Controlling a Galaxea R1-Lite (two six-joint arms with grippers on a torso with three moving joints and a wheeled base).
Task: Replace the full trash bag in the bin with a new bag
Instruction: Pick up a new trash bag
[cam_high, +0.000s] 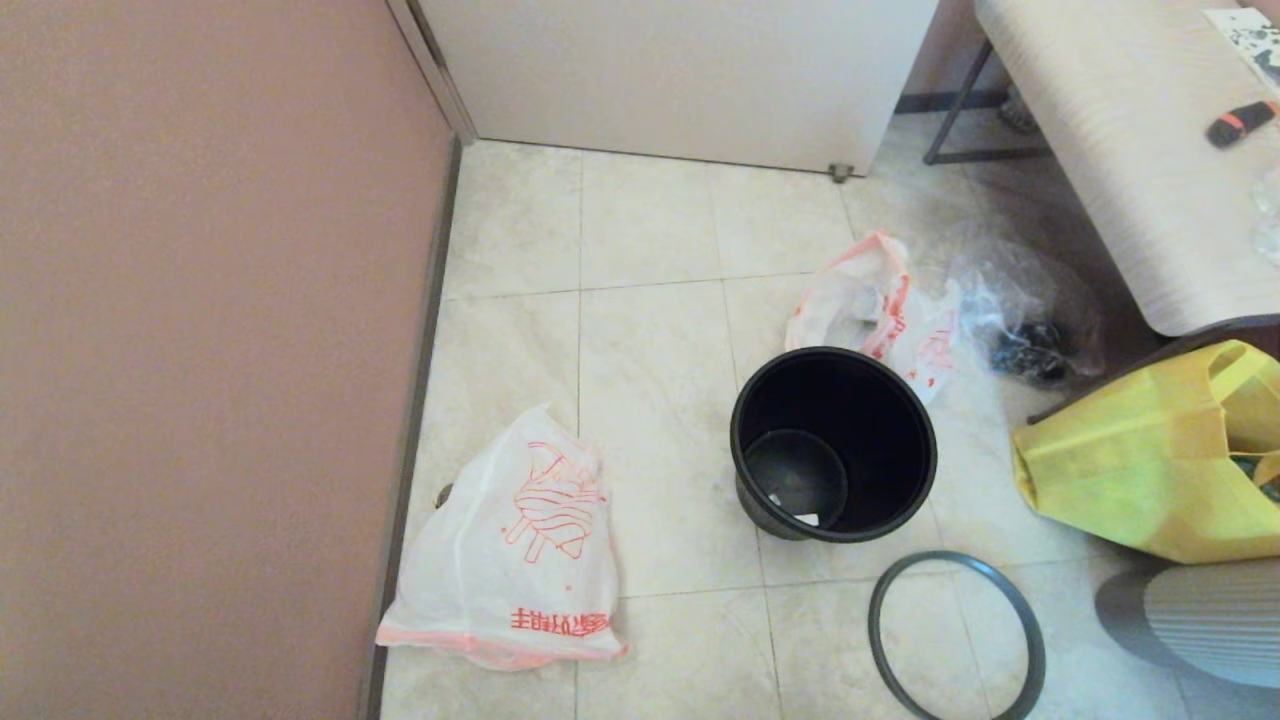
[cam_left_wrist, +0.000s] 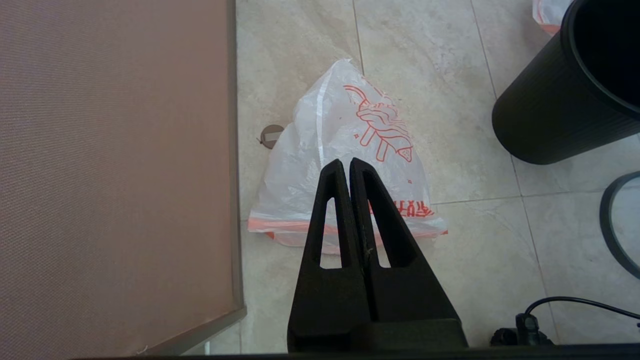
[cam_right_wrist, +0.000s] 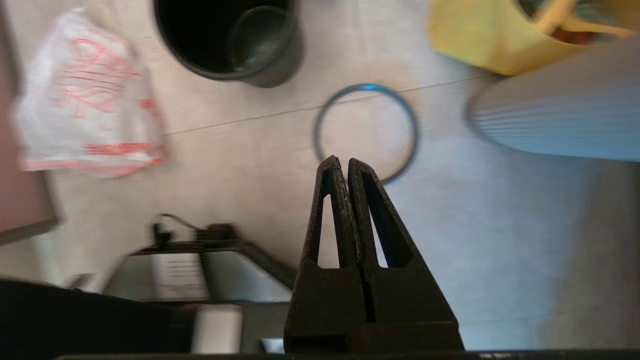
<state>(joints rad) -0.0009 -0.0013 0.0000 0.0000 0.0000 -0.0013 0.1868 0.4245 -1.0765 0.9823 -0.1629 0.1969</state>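
The bin (cam_high: 833, 445) stands upright on the tiled floor (cam_high: 650, 380), with no bag lining it and only a small pale scrap on its bottom. Its grey hoop (cam_high: 955, 640) lies flat on the floor just beside it, off the rim. The full bag (cam_high: 880, 310) sits behind the bin, touching its far side, with a clear crinkled bag (cam_high: 1030, 310) next to it under the counter (cam_high: 1120, 150). The new bag (cam_high: 520, 545) lies limp and flat near the wall (cam_high: 200, 350), well apart from the bin.

Neither arm shows in the head view. The left end effector (cam_left_wrist: 350, 162) has its fingers pressed together on nothing; it hangs above the floor with the new bag directly under and ahead of its tips, and the bin off to one side of it. The right end effector (cam_right_wrist: 340, 161) is likewise closed tight and empty; the hoop lies on the floor just past its tips, the bin farther beyond, and a yellow tote (cam_right_wrist: 480, 35) is off to its side.
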